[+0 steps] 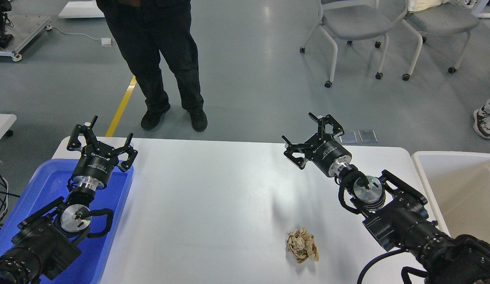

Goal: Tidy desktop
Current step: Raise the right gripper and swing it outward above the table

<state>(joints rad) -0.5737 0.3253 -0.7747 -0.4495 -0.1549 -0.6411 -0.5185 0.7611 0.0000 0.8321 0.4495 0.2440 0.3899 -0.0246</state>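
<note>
The white desktop (213, 189) fills the middle of the head view. A crumpled ball of brown paper (302, 245) lies on it toward the front right. My left gripper (101, 139) hovers open over the far end of the blue tray, holding nothing. My right gripper (311, 134) hangs open and empty above the desktop's far edge, well behind the paper ball.
A blue plastic tray (110, 221) lies along the desktop's left side under my left arm. A beige white-rimmed bin (458, 185) stands off the right edge. A person in black (158, 59) stands just beyond the far edge. Wheeled chairs (355, 27) are further back.
</note>
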